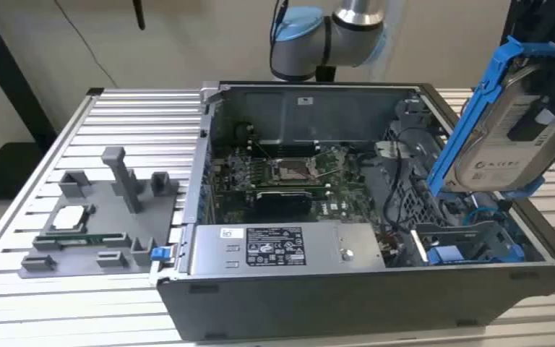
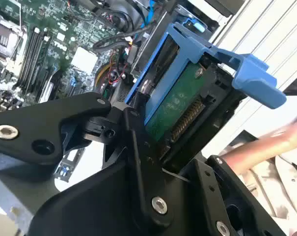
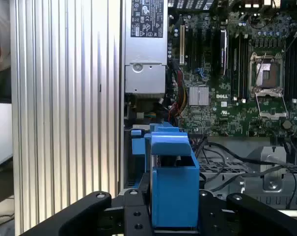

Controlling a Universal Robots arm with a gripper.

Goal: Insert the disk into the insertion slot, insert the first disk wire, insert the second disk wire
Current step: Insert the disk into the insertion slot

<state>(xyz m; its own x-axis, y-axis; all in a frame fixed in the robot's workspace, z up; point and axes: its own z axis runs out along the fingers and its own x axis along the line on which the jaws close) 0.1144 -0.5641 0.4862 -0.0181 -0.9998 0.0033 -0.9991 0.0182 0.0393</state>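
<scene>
My gripper point(image 1: 538, 119) is shut on the disk point(image 1: 505, 148), a silver-grey drive with a white label in a bright blue carrier. It hangs tilted, nearly on edge, above the open computer case on the exterior view's right. Below it, in the case's near corner, lies the insertion slot point(image 1: 480, 233), a grey metal bay with blue fittings. In the second wrist view the disk point(image 2: 182, 105) shows its green circuit side between my black fingers point(image 2: 138, 147). In the first wrist view the blue carrier point(image 3: 174, 182) stands up from my gripper point(image 3: 174, 219).
The case holds a motherboard point(image 1: 287, 173) and a grey power-supply box point(image 1: 277, 249) with a white sticker. Loose black and blue cables point(image 1: 475, 211) lie by the bay. A grey fixture point(image 1: 104, 217) sits on the slatted table. A person's hand point(image 2: 266, 147) is close by.
</scene>
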